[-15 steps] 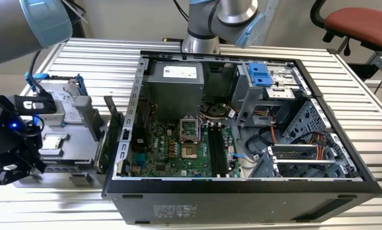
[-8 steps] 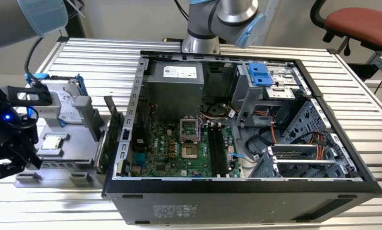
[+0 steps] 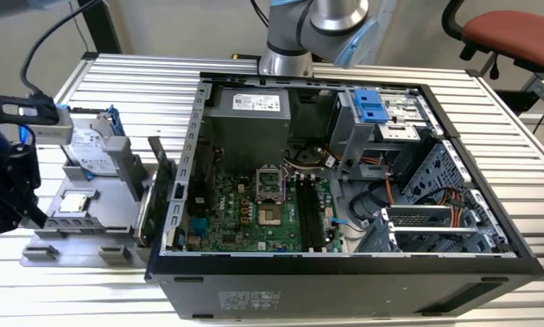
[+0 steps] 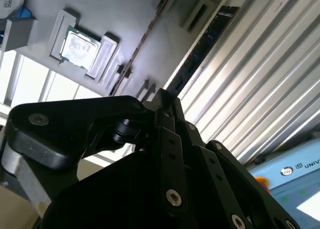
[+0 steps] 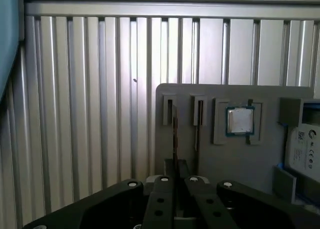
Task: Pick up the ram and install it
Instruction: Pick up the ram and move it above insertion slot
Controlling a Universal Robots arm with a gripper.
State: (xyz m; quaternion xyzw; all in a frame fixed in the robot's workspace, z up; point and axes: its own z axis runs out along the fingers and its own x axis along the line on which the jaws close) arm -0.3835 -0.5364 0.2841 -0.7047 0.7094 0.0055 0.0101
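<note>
Half done at most, by my read: on the ribbed tabletop the open PC case has black memory slots that look bare in the exterior view, so install is left to do. The grey parts tray sits at 9 o'clock of the case. Arm is based at the case's 12 o'clock, and in the second wrist view the hand looks pinched nearly closed on one end of the ram, w/ the stick jutting straight out from the fingertips, approx over the tray's edge.

Ribbed table; computer case, grey tray
</note>
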